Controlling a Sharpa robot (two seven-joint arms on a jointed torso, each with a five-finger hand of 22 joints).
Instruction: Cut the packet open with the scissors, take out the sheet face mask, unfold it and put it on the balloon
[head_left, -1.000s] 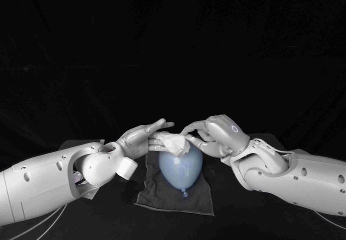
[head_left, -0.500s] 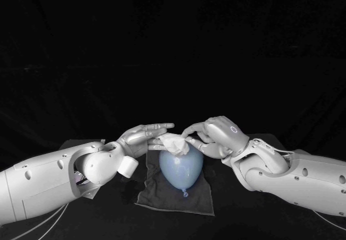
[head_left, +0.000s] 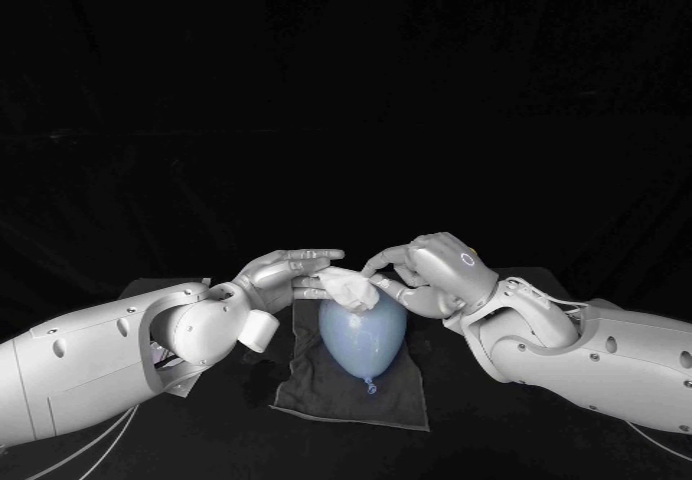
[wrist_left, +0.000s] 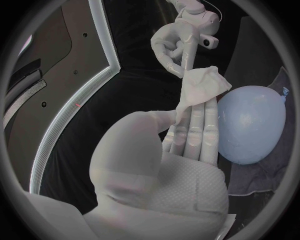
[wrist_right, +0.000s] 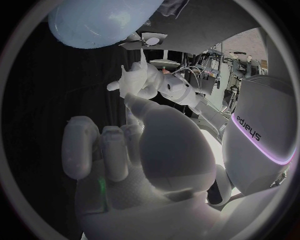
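White crumpled sheet mask (head_left: 351, 285) hung bunched in the air above the pale blue rubber balloon, pinched by left hand (head_left: 289, 275) and right hand (head_left: 426, 272). Extraction judged done; unfolding, spreading left.

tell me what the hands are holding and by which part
Both hold the crumpled mask above the balloon. The left hand pinches one end between thumb and fingers, and the right hand pinches the opposite edge.

This looks like a robotics lab or test studio. A black-draped bench (head_left: 231, 445) stands before a black cloth backdrop (head_left: 346, 100). The right wrist view catches metal racks of equipment (wrist_right: 219, 55) strung with cables (wrist_right: 201, 75).
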